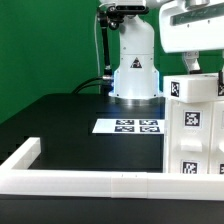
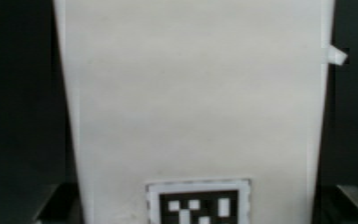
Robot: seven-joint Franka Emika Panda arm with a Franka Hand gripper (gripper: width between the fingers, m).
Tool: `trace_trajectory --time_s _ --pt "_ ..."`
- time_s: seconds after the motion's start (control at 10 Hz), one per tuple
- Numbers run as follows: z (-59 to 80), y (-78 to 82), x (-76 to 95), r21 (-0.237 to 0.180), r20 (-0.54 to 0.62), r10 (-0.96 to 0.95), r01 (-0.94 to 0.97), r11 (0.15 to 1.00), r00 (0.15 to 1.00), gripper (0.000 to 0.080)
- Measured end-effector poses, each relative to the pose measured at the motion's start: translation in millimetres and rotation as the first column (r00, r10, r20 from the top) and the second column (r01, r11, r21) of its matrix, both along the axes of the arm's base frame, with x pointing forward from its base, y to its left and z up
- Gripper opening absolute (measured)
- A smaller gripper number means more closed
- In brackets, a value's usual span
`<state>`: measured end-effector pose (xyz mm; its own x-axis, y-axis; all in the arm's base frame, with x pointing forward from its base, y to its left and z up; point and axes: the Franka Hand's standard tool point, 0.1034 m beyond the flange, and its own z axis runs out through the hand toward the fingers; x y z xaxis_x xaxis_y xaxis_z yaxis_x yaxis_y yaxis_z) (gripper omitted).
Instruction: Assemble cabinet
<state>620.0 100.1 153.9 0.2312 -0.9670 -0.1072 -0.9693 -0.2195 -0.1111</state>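
Note:
The cabinet (image 1: 196,125) is a tall white box unit with square black-and-white tags, standing at the exterior view's right. My gripper (image 1: 192,66) is at its top. In the wrist view the cabinet's white face (image 2: 194,90) fills the frame, with one tag (image 2: 199,202) near the gripper (image 2: 202,208). The dark fingers (image 2: 59,206) show at both sides of the white face, spread wide. The jaws are set wide and hold the white top piece.
The marker board (image 1: 134,126) lies flat on the black table in front of the robot base (image 1: 134,72). A long low white rail (image 1: 90,181) runs along the front edge and turns back at the exterior view's left (image 1: 22,156).

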Motion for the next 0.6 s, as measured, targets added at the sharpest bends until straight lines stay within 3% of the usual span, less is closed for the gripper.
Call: trace_trajectory --time_s 0.2,0.5,0.6 --pt "-0.4 -0.1 1.4 0.079 -0.009 -0.259 0.259 0.963 0.966 0.0554" --pt "-0.5 -0.2 2.0 0.093 -0.015 -0.318 0.318 0.943 0.948 0.0554" --pt "-1.0 0.2 1.8 0.092 -0.016 -0.317 0.318 0.944 0.948 0.0599"
